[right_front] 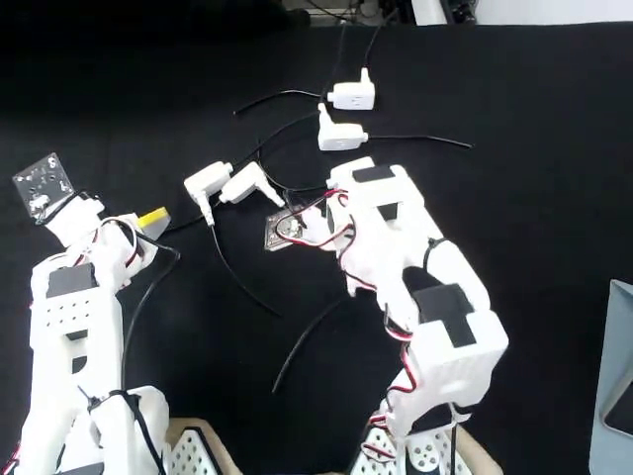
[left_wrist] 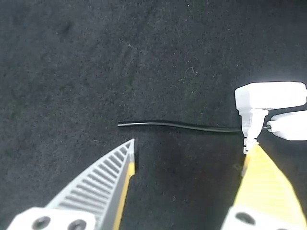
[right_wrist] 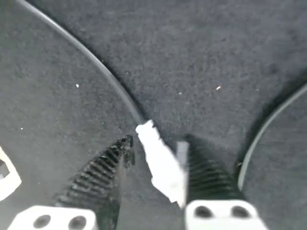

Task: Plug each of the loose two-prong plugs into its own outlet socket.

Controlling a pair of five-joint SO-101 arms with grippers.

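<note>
Four white plug and socket pieces with black cords lie on the black cloth: two at the back [right_front: 352,95] [right_front: 341,135] and two side by side left of centre [right_front: 208,178] [right_front: 247,184]. My left gripper [left_wrist: 192,146] is open just above the cloth, its yellow fingertip [left_wrist: 254,155] close beside a white plug [left_wrist: 268,98]; the cord [left_wrist: 177,125] of the white piece next to it crosses the gap. In the high view the left gripper [right_front: 148,223] sits left of that pair. My right gripper [right_wrist: 156,143] is closing around a small white plug [right_wrist: 163,165], which leans on one black finger [right_wrist: 204,172].
Loose black cords [right_front: 237,272] curl over the middle of the cloth. The right arm [right_front: 415,277] reaches across the centre and hides what lies under it. A grey bin [right_front: 615,386] stands at the right edge. The cloth to the right is bare.
</note>
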